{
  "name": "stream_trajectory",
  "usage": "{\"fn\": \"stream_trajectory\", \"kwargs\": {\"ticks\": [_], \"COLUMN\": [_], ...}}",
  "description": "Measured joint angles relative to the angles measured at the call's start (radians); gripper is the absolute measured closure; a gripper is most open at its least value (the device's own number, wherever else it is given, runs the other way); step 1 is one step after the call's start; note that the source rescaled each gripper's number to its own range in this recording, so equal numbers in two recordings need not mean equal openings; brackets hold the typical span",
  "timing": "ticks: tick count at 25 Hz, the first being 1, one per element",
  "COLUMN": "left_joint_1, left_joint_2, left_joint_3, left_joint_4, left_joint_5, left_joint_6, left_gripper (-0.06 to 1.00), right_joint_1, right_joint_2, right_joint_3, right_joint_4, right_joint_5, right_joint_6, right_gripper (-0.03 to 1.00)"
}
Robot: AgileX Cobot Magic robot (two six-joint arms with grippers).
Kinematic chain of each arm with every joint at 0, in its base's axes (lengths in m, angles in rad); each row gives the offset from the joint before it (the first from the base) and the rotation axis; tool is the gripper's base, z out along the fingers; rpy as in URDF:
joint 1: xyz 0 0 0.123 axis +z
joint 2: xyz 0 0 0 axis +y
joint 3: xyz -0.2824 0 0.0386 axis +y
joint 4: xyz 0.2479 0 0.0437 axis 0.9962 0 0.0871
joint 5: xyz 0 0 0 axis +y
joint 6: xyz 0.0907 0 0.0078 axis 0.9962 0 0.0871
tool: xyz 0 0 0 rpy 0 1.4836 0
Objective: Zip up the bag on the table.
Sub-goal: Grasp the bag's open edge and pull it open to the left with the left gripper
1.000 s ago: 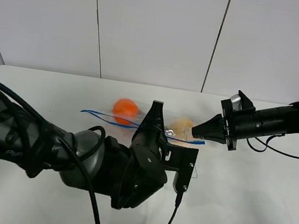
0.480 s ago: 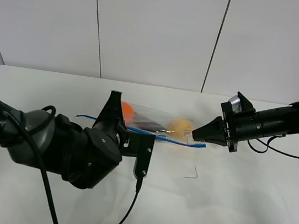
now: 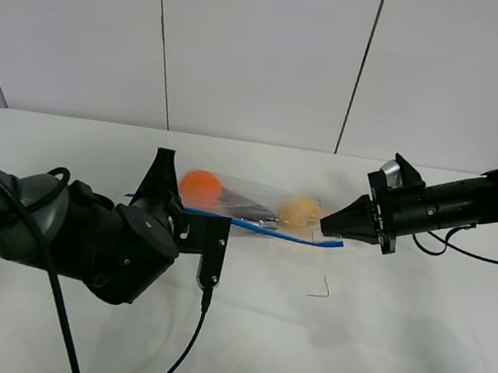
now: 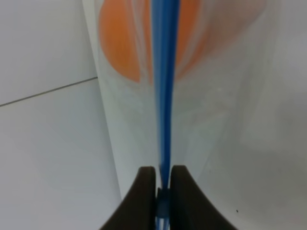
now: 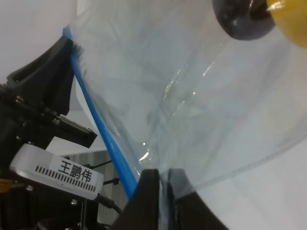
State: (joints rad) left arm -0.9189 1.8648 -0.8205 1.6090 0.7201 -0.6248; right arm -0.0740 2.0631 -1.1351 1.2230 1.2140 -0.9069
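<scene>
The clear bag point(image 3: 255, 208) lies across the middle of the white table point(image 3: 393, 346), its blue zipper strip point(image 3: 270, 231) facing front. An orange fruit point(image 3: 199, 184), a dark purple one point(image 3: 247, 210) and a yellow one point(image 3: 299, 212) show through it. My left gripper point(image 3: 160, 169) is shut on the strip near the bag's left end. In the left wrist view the fingers point(image 4: 163, 173) pinch the blue strip point(image 4: 165, 96) before the orange fruit point(image 4: 120, 43). My right gripper point(image 3: 323, 223) is shut on the bag's right end, as the right wrist view point(image 5: 163, 176) shows.
White wall panels stand behind the table's far edge. The bulky left arm point(image 3: 84, 238) covers the front left, with its cable point(image 3: 185, 345) trailing toward the front edge. A thin dark mark point(image 3: 318, 289) lies on the table in front of the bag.
My left gripper has slid left along the blue zipper strip, from near the bag's middle to its left end. The orange fruit is uncovered. The right gripper has held still.
</scene>
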Motion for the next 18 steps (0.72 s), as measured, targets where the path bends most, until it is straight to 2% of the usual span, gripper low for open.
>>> {"fn": "stream_trajectory", "kwargs": {"ticks": [7, 18], "left_joint_1": [0.047, 0.061], "left_joint_2": [0.0, 0.0], "left_joint_3": [0.0, 0.0], "left_joint_4": [-0.002, -0.004], "left_joint_5": [0.0, 0.01], "left_joint_6": [0.0, 0.0], "left_gripper": [0.94, 0.94], "right_joint_1": [0.0, 0.0], "right_joint_2": [0.0, 0.0], "right_joint_3": [0.0, 0.0], "right_joint_4": [0.002, 0.0], "right_joint_5": [0.0, 0.0], "right_joint_6": [0.0, 0.0], "right_gripper": [0.97, 0.97]}}
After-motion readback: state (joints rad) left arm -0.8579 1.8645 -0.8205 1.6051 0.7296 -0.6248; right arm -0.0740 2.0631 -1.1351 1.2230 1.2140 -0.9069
